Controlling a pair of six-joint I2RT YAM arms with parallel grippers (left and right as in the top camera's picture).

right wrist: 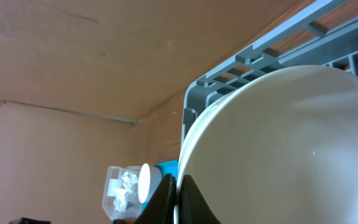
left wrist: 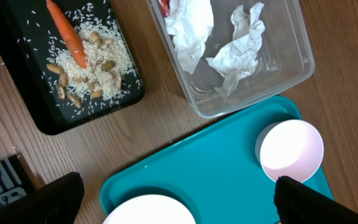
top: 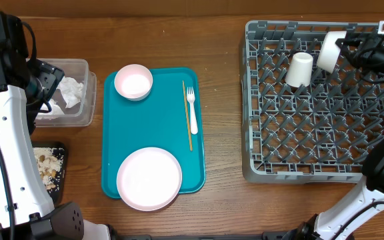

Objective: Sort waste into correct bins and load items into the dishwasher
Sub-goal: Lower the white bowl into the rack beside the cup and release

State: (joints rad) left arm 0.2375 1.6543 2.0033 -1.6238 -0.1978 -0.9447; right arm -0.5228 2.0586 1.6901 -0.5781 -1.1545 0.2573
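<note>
My right gripper (right wrist: pixel 178 200) is shut on the rim of a white cup (right wrist: pixel 278 143), which it holds tilted above the far right corner of the grey dishwasher rack (top: pixel 255 170). In the overhead view this cup (top: pixel 331 50) hangs beside a white cup (top: pixel 300 69) lying in the rack. My left gripper (left wrist: pixel 179 205) is open over the teal tray's (left wrist: pixel 216 162) corner, between the pink plate (left wrist: pixel 149 214) and a bowl (left wrist: pixel 291 149), holding nothing. Crumpled napkins (left wrist: pixel 238 50) lie in the clear tub (left wrist: pixel 253 93). Carrot (left wrist: pixel 67 31), rice and nuts sit on the black tray (left wrist: pixel 48 121).
On the teal tray (top: pixel 172 87) lie a white fork (top: pixel 191 110) and a thin wooden stick (top: pixel 187 115), next to the plate (top: pixel 149 178) and bowl (top: pixel 133 81). Bare wooden table (top: pixel 222 120) separates tray and rack. The left arm (top: pixel 5 127) stands along the left edge.
</note>
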